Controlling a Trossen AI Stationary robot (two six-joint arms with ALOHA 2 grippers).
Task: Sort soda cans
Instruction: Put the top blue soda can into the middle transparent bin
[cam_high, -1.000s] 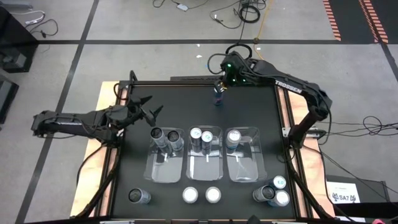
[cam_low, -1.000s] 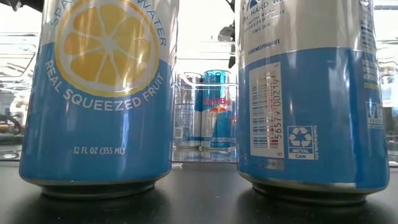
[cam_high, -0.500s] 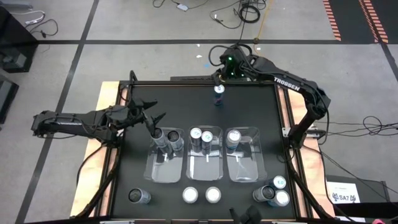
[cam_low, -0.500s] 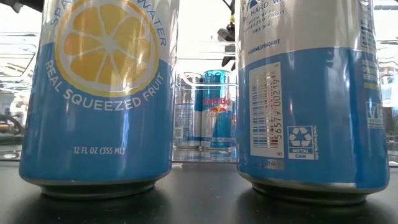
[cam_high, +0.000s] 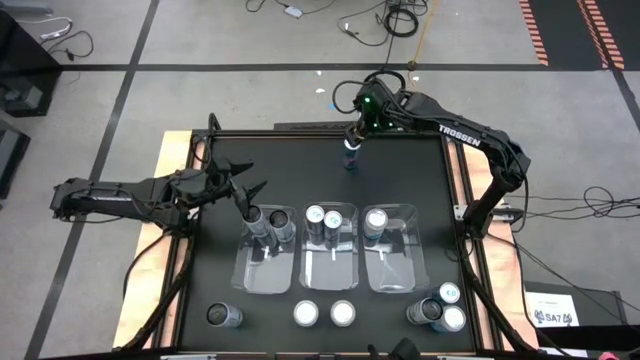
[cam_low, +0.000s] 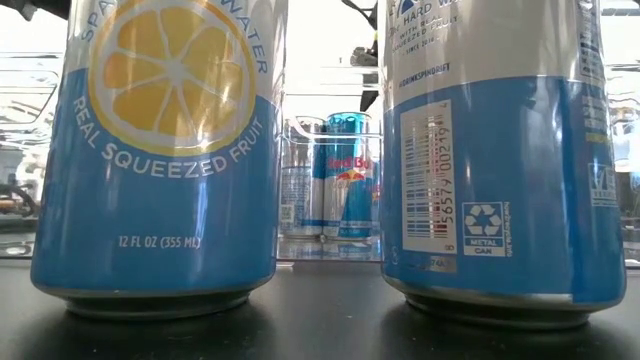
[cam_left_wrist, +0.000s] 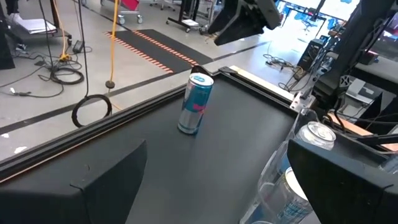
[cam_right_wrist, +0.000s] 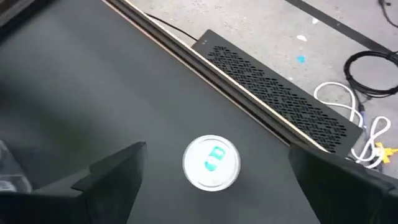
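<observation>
Right wrist view: right claw (cam_right_wrist: 211, 186) released, straddling upright Red Bull can (cam_right_wrist: 211, 162) near desk's (cam_high: 400, 170) far edge. Next: descend, clench, carry to bin.

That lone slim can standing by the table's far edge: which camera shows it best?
The left wrist view: the lone can stands upright in full side view, label and top both visible. The right wrist view looks straight down on its round top, between the open right pincer fingers. The high view shows it small. In the low view, I cannot find it.
</observation>
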